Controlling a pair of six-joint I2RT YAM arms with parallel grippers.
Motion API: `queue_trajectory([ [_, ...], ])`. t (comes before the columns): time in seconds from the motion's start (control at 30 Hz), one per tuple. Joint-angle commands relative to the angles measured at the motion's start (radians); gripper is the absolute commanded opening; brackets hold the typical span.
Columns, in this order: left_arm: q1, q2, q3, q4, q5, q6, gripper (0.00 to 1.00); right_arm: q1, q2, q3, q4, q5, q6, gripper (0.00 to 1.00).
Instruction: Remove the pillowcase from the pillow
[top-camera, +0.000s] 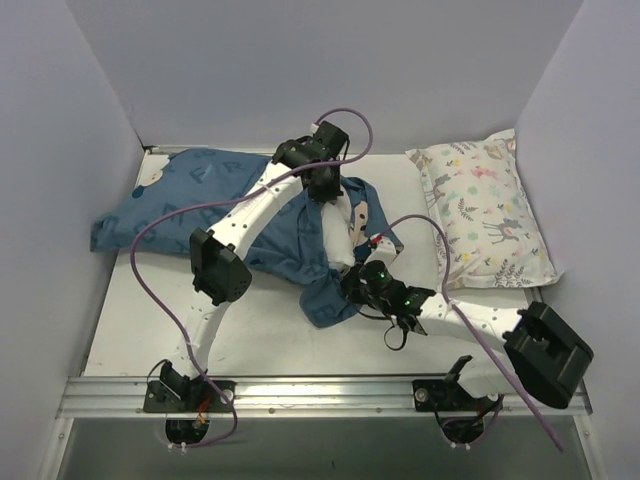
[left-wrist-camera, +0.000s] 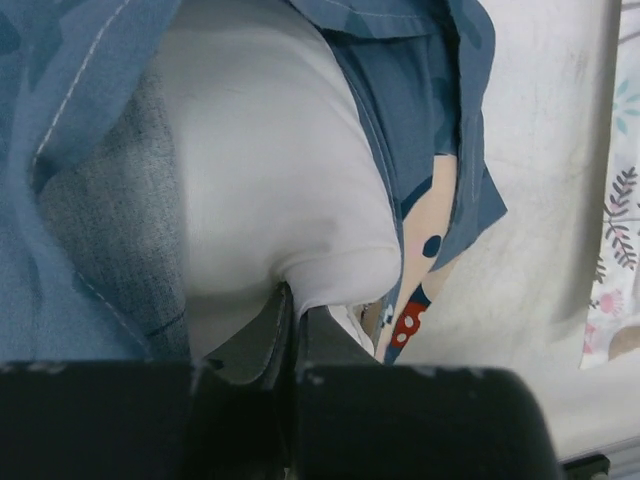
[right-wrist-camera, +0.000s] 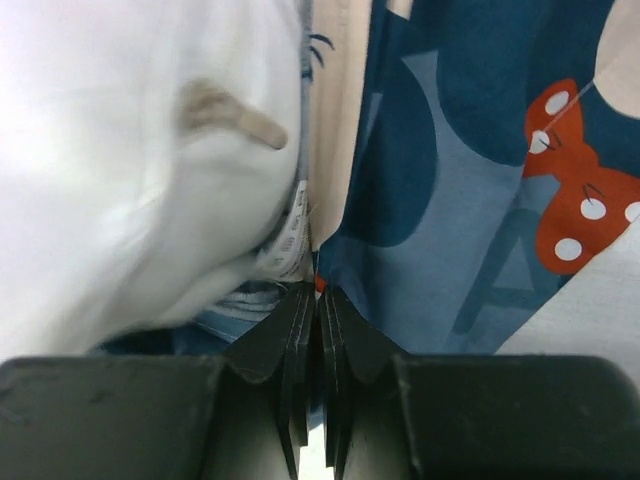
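Note:
The dark blue pillowcase (top-camera: 190, 215) lies across the table's left and middle, its open end bunched near the centre. The white pillow (top-camera: 338, 240) pokes out of that opening. My left gripper (top-camera: 325, 195) reaches over the case and is shut on a pinch of the white pillow (left-wrist-camera: 270, 180), at the fingertips in the left wrist view (left-wrist-camera: 293, 305); blue fabric (left-wrist-camera: 60, 80) frames the pillow. My right gripper (top-camera: 355, 272) is shut on the pillowcase's hem (right-wrist-camera: 450, 230) at its fingertips (right-wrist-camera: 318, 290), beside the pillow (right-wrist-camera: 120, 150) and its small tag (right-wrist-camera: 290, 235).
A smaller white pillow with pastel animal print (top-camera: 490, 215) lies at the right, close to the right arm's elbow (top-camera: 545, 350). Grey walls enclose the table on the left, back and right. A metal rail (top-camera: 320, 395) runs along the near edge.

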Motion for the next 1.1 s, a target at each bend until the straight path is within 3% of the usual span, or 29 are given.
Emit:
queue_trajectory([
  [0.0,0.061,-0.066,0.093,0.231,0.020,-0.026,0.00,-0.017,0.104,0.012,-0.138,-0.060,0.036,0.07],
  [0.1,0.074,-0.122,0.009,0.230,0.092,-0.014,0.00,-0.109,0.175,0.015,-0.075,-0.115,0.061,0.08],
  [0.2,0.084,-0.297,-0.223,0.294,0.201,0.012,0.00,-0.146,0.216,0.022,-0.008,-0.146,0.092,0.16],
  [0.23,0.088,-0.345,-0.318,0.335,0.236,0.018,0.00,-0.163,0.229,0.033,0.004,-0.147,0.099,0.18],
  [0.27,0.103,-0.392,-0.486,0.384,0.340,0.015,0.00,-0.172,0.259,0.042,0.012,-0.161,0.101,0.22],
  [0.37,0.165,-0.555,-0.799,0.637,0.600,-0.063,0.00,-0.223,0.330,0.073,0.061,-0.227,0.126,0.27],
  [0.47,0.208,-0.681,-0.964,0.759,0.777,-0.152,0.00,-0.275,0.394,0.099,0.119,-0.262,0.144,0.31],
  [0.6,0.263,-0.808,-1.113,0.786,0.871,-0.164,0.00,-0.335,0.445,0.133,0.147,-0.270,0.141,0.37],
  [0.77,0.274,-0.890,-1.174,0.796,0.921,-0.187,0.00,-0.402,0.494,0.189,0.187,-0.302,0.126,0.51],
  [0.87,0.242,-0.884,-1.174,0.671,0.835,-0.089,0.00,-0.421,0.465,0.191,0.260,-0.385,0.118,0.59],
  [1.07,0.245,-0.865,-1.260,0.743,0.730,-0.092,0.00,-0.413,0.254,0.228,0.054,-0.362,0.006,0.66],
])
